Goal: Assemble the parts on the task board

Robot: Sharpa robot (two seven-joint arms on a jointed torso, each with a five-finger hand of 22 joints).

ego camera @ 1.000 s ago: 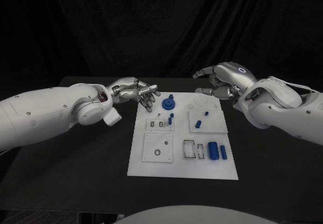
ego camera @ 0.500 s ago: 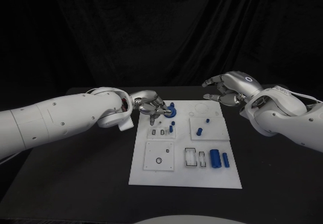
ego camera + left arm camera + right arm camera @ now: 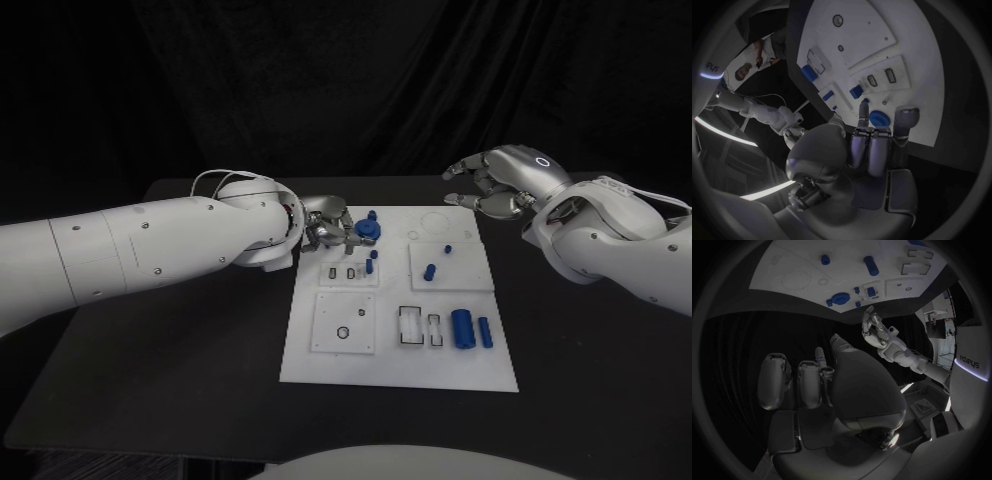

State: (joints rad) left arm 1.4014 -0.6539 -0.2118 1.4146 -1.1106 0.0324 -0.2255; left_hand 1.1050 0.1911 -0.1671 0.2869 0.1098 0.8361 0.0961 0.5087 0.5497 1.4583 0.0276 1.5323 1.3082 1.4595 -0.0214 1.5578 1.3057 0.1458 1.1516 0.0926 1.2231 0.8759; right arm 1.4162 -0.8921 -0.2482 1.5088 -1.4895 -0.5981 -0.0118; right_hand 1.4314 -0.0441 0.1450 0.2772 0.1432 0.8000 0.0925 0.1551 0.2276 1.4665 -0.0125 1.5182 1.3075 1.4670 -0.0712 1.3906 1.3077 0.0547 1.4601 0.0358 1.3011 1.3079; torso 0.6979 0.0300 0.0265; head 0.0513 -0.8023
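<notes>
Reaching in at the far left corner of the board [image 3: 325,370], the left hand [image 3: 329,226] is sitting right by a round blue knob [image 3: 366,230] with a short stem on top; its fingertips [image 3: 902,116] are held beside the knob [image 3: 878,118] above the white surface, and whether they are actually gripping it I cannot tell. The right hand [image 3: 500,182] is hanging off the board's far right corner with fingers curled loosely apart, grasping nothing, well away from the pieces. The board is lying flat on the black table [image 3: 173,350], a matte white rectangular plate carrying smaller square plates with cut-out slots and holes. A small blue peg [image 3: 371,266] is standing just nearer than the knob, another short peg [image 3: 430,269] on the square to its right, and a thick blue cylinder [image 3: 462,328] with a thinner blue rod [image 3: 485,332] beside it are lying at the near right. Both hands are looking like brushed silver metal, with white, smooth, rounded shells on the arms. From the right wrist, the knob [image 3: 840,298] is showing as a flat glossy disc.
</notes>
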